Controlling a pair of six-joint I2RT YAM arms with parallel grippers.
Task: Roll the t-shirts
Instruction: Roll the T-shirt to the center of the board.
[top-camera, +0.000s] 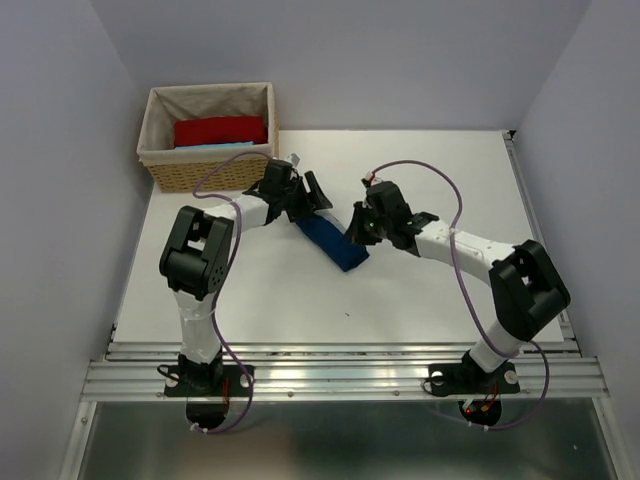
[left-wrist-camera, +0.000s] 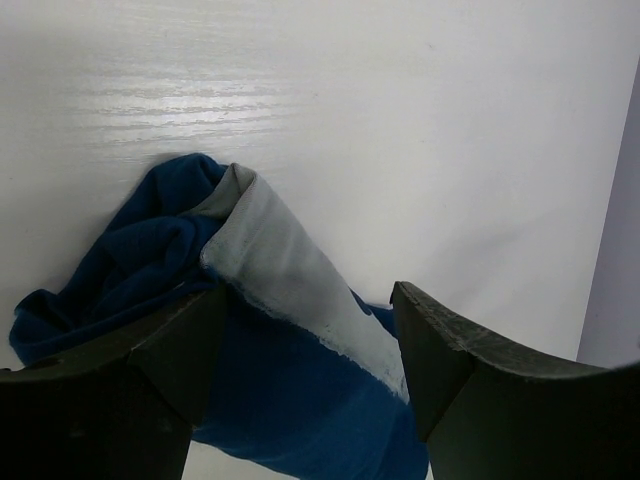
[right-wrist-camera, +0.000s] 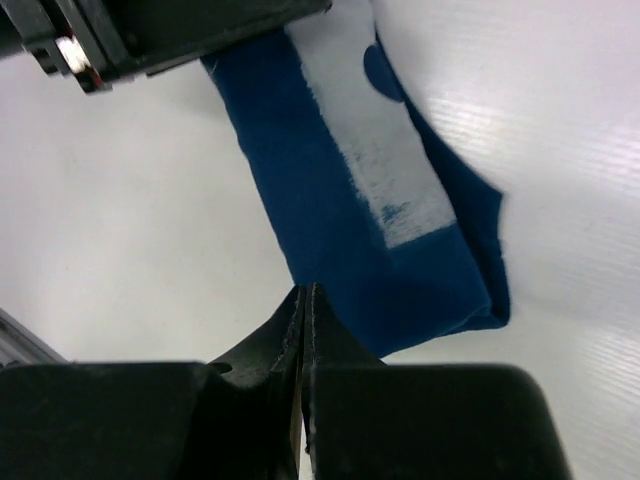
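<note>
Straddling t-shirt (left-wrist-camera: 140, 250), seemingly: left end effector (left-wrist-camera: 307, 300)

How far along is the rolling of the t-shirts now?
Done: the dark navy blue cotton t-shirt lies as a long narrow bundle on the white table. In hand: the left gripper is open astride one end, the right gripper shut beside its other end. Left: likely tightening it and placing it by the red folded cloth in the wicker basket.
</note>
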